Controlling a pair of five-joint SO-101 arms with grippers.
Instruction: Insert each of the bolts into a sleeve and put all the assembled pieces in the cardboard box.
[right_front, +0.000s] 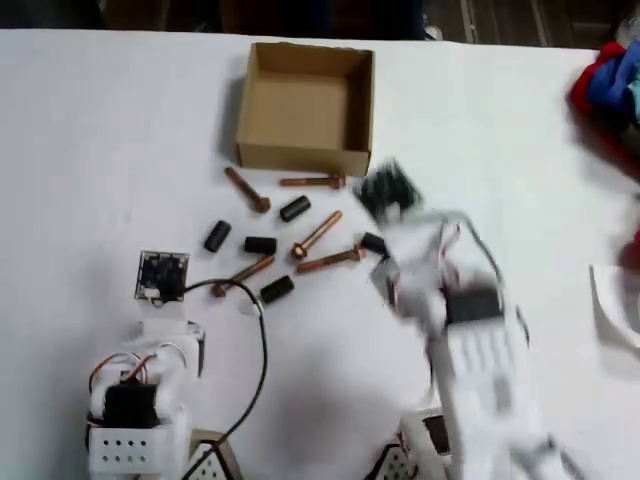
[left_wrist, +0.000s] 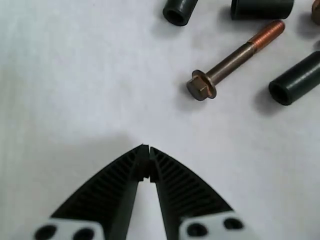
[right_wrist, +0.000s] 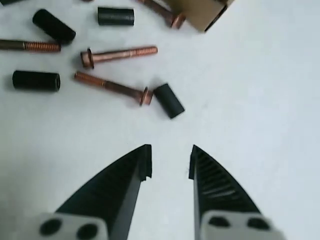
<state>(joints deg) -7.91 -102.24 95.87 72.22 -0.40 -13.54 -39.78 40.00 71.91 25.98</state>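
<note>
Tabletop (right_front: 100, 120), white, with cardboard box (right_front: 300, 158), bolts (right_front: 316, 235), sleeves (right_front: 260, 245)

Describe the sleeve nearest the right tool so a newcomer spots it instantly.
Start at the cardboard box; bolts and black sleeves lie scattered on its side toward the arms. Go to the scatter's edge closest to the right tool. That sleeve lies close beside the flanged head of a bolt; the other four lie farther off.

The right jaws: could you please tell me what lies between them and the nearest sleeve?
Bare table; the right wrist view shows that stretch up to the sleeve.
</note>
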